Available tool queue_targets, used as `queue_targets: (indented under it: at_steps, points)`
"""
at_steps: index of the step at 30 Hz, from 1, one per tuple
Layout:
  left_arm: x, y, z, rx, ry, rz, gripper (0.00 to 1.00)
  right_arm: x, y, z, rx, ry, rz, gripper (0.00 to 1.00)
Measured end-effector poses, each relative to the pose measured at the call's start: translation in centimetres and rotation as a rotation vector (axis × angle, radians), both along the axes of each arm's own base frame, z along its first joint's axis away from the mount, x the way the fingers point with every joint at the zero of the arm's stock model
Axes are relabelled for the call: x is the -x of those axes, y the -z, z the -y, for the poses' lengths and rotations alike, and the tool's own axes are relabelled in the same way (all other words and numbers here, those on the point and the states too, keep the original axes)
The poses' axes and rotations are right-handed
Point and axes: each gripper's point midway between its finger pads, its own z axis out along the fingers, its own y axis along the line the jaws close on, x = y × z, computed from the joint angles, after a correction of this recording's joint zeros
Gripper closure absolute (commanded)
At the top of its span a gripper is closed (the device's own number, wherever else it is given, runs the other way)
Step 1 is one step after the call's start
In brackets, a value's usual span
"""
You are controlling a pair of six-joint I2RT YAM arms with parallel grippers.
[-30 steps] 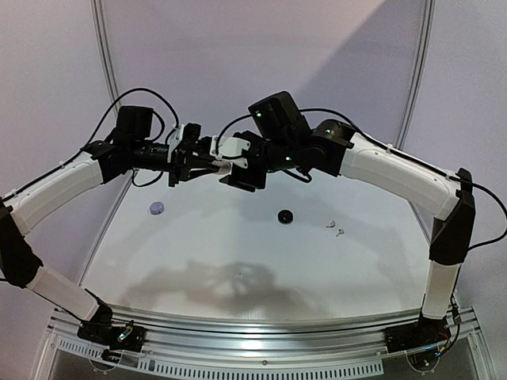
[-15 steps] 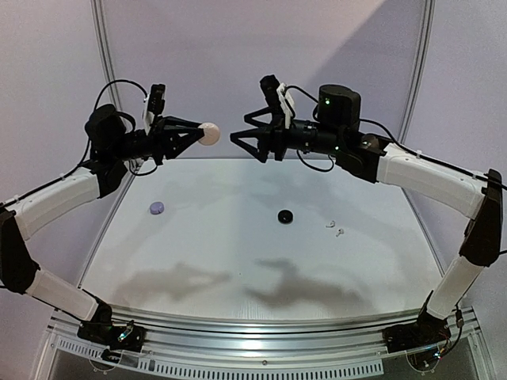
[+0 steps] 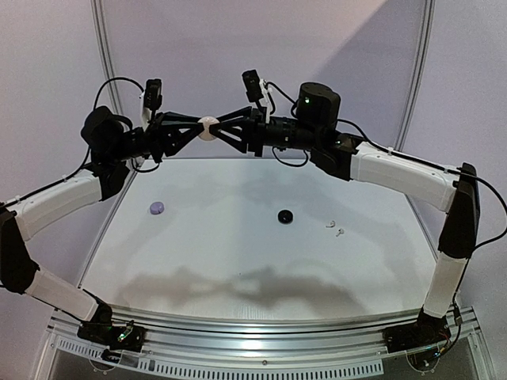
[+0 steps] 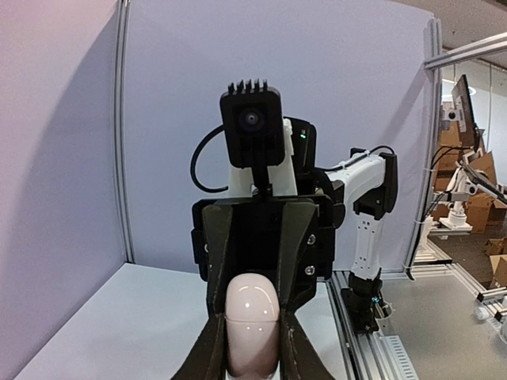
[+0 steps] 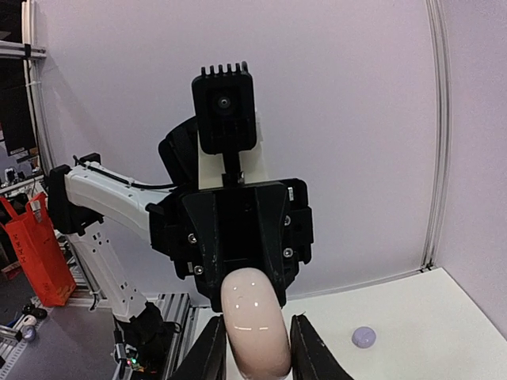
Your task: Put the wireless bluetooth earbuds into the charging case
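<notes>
Over the table's far edge, charging case: pale and rounded; it hangs in mid-air between the two arms, well above the table; I cannot tell whether its lid is open.
Left gripper: jaws clamped on one end of the case; my left wrist view shows both fingers pressed to its sides.
Right gripper: reaches in from the opposite side; jaws drawn in to the case's width, fingers against its flanks in its own view, so I read it as gripping too.
Why held so: my judgement is that one arm steadies the case while the other works the lid or takes it over; I cannot tell which.
White earbuds: two tiny pieces close together toward the table's right edge; well apart from both sets of jaws, not yet picked up.
Black round thing: near the table's middle; nothing touches it.
Lavender round thing: near the left edge; nothing touches it.
</notes>
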Motion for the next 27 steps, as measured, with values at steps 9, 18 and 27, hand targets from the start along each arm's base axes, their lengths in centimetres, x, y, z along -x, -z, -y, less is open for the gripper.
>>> queue_targets:
  at_steps: [9, 18, 27]
  points:
    - [0.3, 0.1, 0.1, -0.003, 0.015, -0.006, 0.36, 0.5, 0.1, -0.1, 0.029, -0.027, 0.041, 0.93]
    - [-0.2, 5.9, 0.8, -0.208, 0.003, 0.078, 0.4, -0.7, 3.0, 0.5, 0.269, 0.099, 0.129, 0.92]
    - [-0.6, 7.5, 1.2, -0.315, -0.041, 0.224, 0.6, 1.5, 2.1, 0.8, 0.436, 0.131, 0.37, 0.93]
